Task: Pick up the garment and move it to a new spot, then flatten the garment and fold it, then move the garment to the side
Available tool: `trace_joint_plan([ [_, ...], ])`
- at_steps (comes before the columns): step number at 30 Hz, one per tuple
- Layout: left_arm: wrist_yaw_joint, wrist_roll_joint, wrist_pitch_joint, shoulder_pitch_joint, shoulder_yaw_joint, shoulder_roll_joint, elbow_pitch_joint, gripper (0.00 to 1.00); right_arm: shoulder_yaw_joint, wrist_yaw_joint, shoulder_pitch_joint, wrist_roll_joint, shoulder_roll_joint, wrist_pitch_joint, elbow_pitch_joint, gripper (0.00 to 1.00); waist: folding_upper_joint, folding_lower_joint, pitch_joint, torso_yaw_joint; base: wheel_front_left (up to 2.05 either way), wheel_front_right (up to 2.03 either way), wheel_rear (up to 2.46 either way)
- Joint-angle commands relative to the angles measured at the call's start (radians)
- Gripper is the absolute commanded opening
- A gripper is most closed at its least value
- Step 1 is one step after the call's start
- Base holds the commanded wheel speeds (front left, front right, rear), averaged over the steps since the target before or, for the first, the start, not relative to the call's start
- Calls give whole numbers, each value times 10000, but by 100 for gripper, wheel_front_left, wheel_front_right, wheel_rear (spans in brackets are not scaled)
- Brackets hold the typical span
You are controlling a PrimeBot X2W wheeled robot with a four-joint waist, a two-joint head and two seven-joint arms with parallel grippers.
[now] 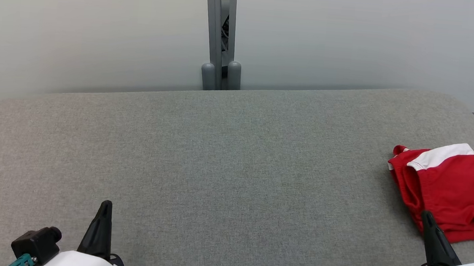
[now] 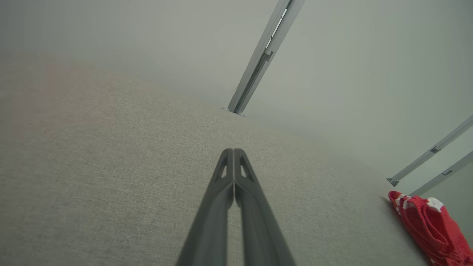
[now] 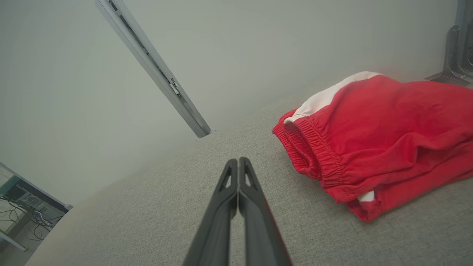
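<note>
**Red shorts at the tabletop's right edge; both jaws shut and empty**

**Head view.** The red shorts point(image 1: 457, 188), marked by a white band and lying in a loose fold, are seen at the far right of the grey tabletop point(image 1: 217, 169). Their right part is cut off by the picture's edge. The left jaws are pressed together with nothing between them, low at the left and well apart from the shorts. The right jaws, likewise shut and empty, are placed just before the near hem. Whether their tip touches the cloth cannot be told. A slide off the tabletop's rounded right edge is judged the chief risk, should the cloth be pushed outward by shut jaws rather than pinched.

**Left wrist view.** The left jaws are shown closed tip to tip over bare tabletop point(image 2: 111, 166). The shorts point(image 2: 425, 225) are made out small and cropped at the lower right, so their layering cannot be read.

**Right wrist view.** The right jaws are shown closed over the tabletop point(image 3: 147, 214), with the shorts point(image 3: 388, 129) near on their right and the elastic waistband turned towards them. Several layers appear stacked. If a single layer is taken, the garment may be pulled open and trailed during a lift. The underside, the leg openings and the far side are hidden or cut off.
</note>
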Motion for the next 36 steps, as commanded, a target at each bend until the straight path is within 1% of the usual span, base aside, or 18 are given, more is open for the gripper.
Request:
trace_joint_plan([
  [1, -156, -320, -7, -370, 126, 0, -37, 0, -164, -1, -329, 403, -83, 123, -29, 0, -1, 0, 3, 4, 0, 0, 0],
  [2, -156, -320, -7, -370, 126, 0, -37, 0, -164, -1, -329, 403, -83, 123, -29, 0, -1, 0, 3, 4, 0, 0, 0],
  [16, -785, -1984, 66, -782, 271, -398, 362, 0, -808, -1, -630, 2366, -88, 732, 375, 0, -1, 0, 29, 46, 0, 0, 0],
  [36, -1561, -4047, 165, -1236, 464, -913, 795, 0, -1616, -1, -1024, 4801, -84, 1513, 871, 0, -1, 0, 70, 107, 0, 0, 0],
])
